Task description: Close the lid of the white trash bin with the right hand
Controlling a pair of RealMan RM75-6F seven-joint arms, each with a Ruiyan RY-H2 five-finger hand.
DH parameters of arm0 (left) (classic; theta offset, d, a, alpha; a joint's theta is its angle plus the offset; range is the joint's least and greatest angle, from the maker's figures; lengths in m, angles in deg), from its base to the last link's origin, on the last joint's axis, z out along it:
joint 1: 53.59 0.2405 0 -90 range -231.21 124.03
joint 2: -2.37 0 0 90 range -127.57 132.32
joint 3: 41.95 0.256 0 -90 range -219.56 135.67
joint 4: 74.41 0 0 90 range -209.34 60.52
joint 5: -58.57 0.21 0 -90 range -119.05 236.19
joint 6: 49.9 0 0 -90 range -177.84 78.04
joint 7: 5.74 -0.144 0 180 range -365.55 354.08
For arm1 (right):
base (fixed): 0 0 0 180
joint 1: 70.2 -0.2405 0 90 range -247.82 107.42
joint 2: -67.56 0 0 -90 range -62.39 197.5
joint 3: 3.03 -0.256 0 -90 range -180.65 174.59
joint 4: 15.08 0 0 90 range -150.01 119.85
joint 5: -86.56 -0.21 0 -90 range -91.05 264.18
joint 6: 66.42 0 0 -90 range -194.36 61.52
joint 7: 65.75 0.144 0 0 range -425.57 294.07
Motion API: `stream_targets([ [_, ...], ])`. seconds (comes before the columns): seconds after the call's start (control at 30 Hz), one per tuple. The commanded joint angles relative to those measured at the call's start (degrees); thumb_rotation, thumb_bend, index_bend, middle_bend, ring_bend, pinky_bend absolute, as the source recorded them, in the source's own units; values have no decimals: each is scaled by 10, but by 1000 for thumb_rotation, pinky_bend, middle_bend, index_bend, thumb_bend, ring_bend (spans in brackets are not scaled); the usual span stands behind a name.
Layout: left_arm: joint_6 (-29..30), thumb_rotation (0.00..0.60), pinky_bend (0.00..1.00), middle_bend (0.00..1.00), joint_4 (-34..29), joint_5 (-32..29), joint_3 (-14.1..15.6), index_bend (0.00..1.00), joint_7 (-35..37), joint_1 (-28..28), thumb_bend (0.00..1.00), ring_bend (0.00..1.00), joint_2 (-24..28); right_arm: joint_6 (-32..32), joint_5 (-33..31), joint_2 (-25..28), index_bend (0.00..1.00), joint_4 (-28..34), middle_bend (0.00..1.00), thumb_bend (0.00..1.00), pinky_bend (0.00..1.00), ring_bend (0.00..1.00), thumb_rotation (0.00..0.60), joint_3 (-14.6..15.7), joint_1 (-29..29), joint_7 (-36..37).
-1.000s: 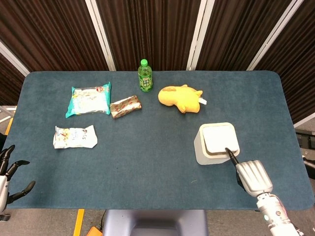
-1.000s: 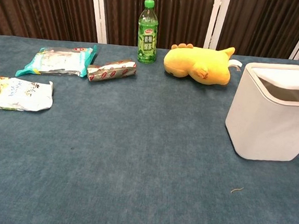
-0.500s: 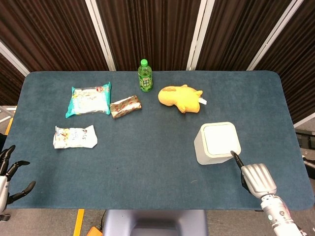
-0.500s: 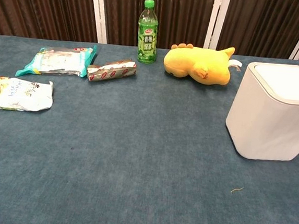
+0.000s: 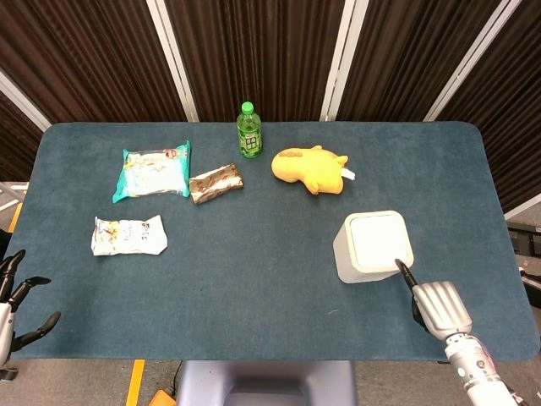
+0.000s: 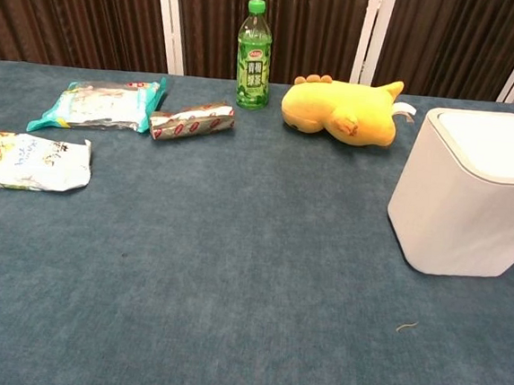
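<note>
Blue table (image 5: 254, 262), dark curtains behind; white trash bin (image 5: 372, 247) just ahead of the right hand (image 5: 439, 306), lid (image 6: 500, 142) looks flush, hand holding nothing, one finger out, others curled; if unlatched, press lid centre straight down.

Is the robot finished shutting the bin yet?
Looks done: the lid lies flat in the rim of the white trash bin. The right hand sits just in front of the bin with one finger pointing at its edge, holding nothing. Only pulling away seems left.
</note>
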Motion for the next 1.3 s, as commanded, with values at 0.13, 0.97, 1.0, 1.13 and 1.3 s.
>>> stream_targets([
  [0.13, -2, 600, 250, 0, 0, -1, 0, 364, -3, -1, 201, 0, 0, -53, 88, 2, 47, 0, 833, 1000, 750, 746, 600, -12, 29, 66],
  [0.97, 0, 600, 251, 0, -3, 5, 1, 368, -25, 1, 203, 0, -4, -299, 222, 53, 84, -116, 18, 290, 174, 0, 600, -51, 174, 273],
  [1.0, 0, 600, 251, 0, -3, 5, 1, 369, -28, 0, 203, 0, -5, -302, 216, 44, 68, -129, 7, 281, 169, 0, 600, -55, 177, 276],
  [1.13, -4, 600, 251, 0, -5, 6, 0, 369, -42, -2, 202, 0, -10, -295, 217, 24, 1, -162, 0, 261, 157, 0, 600, -61, 181, 300],
  [1.3, -9, 600, 252, 0, -7, 2, -1, 369, -56, -4, 202, 0, -12, -261, 214, 31, 0, -156, 0, 259, 147, 0, 600, -52, 183, 281],
])
